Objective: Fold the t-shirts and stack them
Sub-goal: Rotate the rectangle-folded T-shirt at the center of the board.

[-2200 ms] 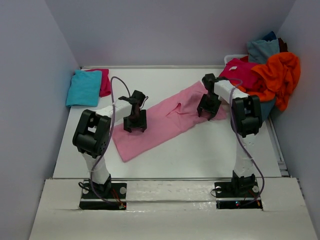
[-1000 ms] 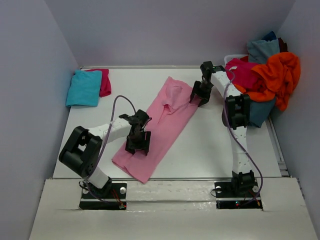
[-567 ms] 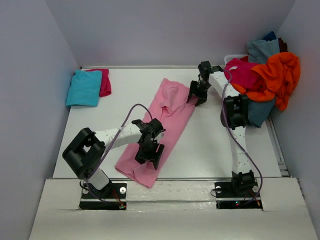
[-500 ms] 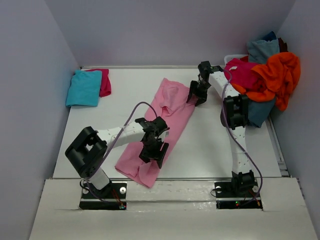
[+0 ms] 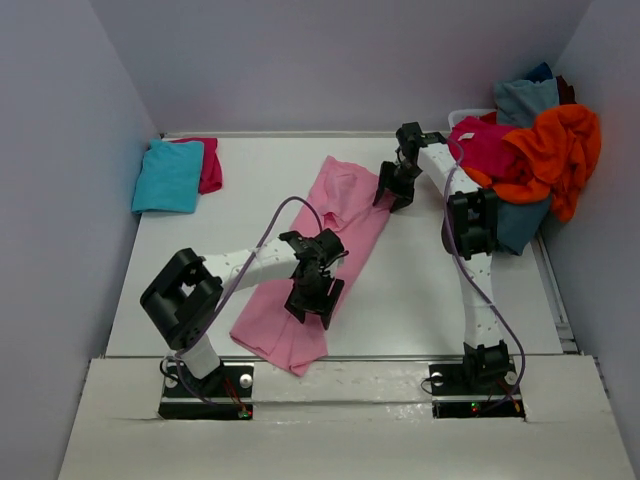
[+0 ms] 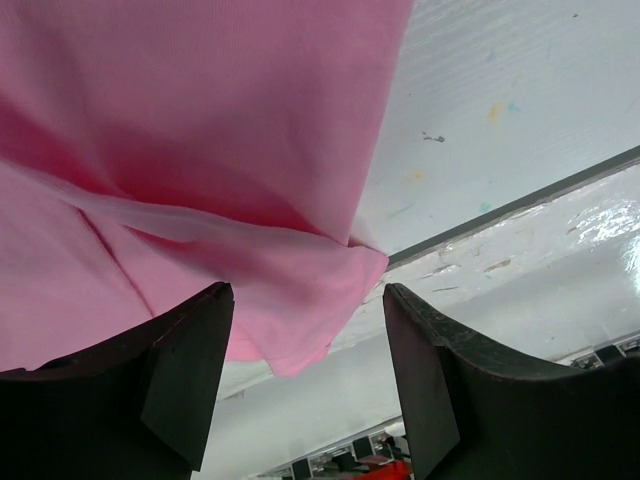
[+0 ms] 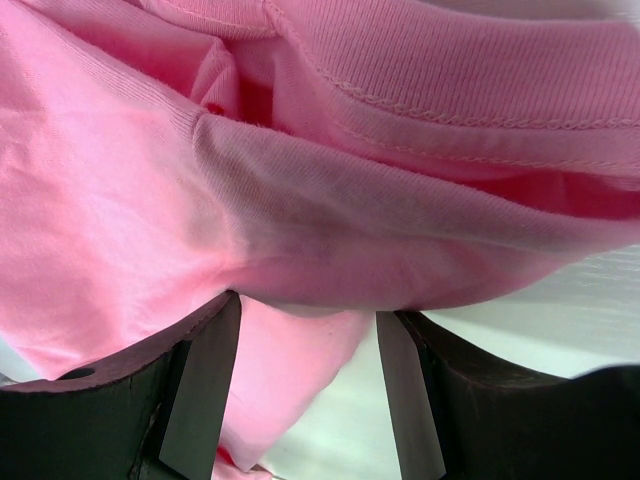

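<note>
The light pink t-shirt lies as a long diagonal strip from the table's middle back to the near edge. My left gripper hovers over its lower right side. In the left wrist view that gripper is open, with the shirt's near corner below the gap. My right gripper sits at the shirt's upper right edge. In the right wrist view this gripper is open too, and a bunched fold of pink cloth lies across the fingertips.
A folded turquoise shirt lies on a magenta one at the back left. A pile of orange, magenta and grey-blue shirts fills the back right corner. The table's near edge runs just below the left gripper.
My left gripper has moved toward the near edge and a little right, and the shirt's lower end has swung toward that edge too. The right gripper has moved back and to the left.
</note>
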### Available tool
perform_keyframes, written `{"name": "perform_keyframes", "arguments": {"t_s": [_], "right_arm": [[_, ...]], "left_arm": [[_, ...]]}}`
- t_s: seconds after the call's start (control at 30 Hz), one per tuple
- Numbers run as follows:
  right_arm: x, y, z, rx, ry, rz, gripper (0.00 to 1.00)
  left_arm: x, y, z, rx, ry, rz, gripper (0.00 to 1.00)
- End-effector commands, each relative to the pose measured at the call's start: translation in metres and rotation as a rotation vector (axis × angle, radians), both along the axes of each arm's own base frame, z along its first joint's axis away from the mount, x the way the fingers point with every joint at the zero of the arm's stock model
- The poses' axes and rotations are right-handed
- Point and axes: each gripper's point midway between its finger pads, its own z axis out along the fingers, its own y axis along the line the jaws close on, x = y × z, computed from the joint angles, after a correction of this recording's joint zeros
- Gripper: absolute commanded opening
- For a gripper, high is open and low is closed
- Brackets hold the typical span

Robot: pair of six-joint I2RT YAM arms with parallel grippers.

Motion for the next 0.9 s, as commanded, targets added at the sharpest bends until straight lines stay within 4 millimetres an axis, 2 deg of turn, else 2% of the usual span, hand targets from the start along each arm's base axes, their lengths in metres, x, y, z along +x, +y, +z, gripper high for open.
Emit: {"name": "perform_keyframes", "arguments": {"t_s": [0.0,0.03,0.13,0.33,0.43,0.47,0.5,0.53,0.57,0.6,0.73,0.77,0.87], "right_arm": [[0.003,0.002,0.004,-0.007,-0.045,0.032,0.63],[0.001,0.007,0.012,-0.004,-0.057,0.040,0.63],[-0.001,0.003,0.029,-0.018,-0.088,0.034,0.63],[-0.026,0.009,0.042,-0.046,-0.076,0.061,0.63],[-0.044,0.015,0.043,-0.041,-0.063,0.083,0.63],[-0.053,0.018,0.039,-0.046,-0.043,0.094,0.63],[-0.058,0.022,0.043,-0.046,-0.050,0.107,0.63],[-0.065,0.023,0.040,-0.057,-0.035,0.115,0.63],[-0.066,0.022,0.047,-0.056,-0.048,0.111,0.63],[-0.072,0.027,0.043,-0.058,-0.038,0.124,0.63],[-0.094,0.053,0.058,-0.025,-0.047,0.166,0.63],[-0.096,0.053,0.059,-0.019,-0.044,0.162,0.63],[-0.113,0.077,0.063,0.007,-0.038,0.210,0.63]], "left_arm": [[-0.001,0.010,0.002,0.037,-0.013,0.031,0.73],[0.001,0.011,0.003,0.041,-0.025,0.034,0.73],[0.010,0.014,0.009,0.066,-0.074,0.056,0.73],[0.041,0.017,0.027,0.097,-0.204,0.148,0.73],[0.063,0.024,0.034,0.119,-0.257,0.186,0.73],[0.073,0.031,0.034,0.156,-0.293,0.197,0.73],[0.084,0.033,0.036,0.163,-0.308,0.206,0.73],[0.091,0.037,0.033,0.196,-0.319,0.214,0.73],[0.102,0.035,0.039,0.191,-0.343,0.223,0.73],[0.108,0.036,0.039,0.196,-0.347,0.228,0.73],[0.130,0.033,0.037,0.197,-0.349,0.231,0.73],[0.132,0.031,0.036,0.199,-0.345,0.230,0.73],[0.136,0.027,0.029,0.209,-0.331,0.200,0.73]]}}
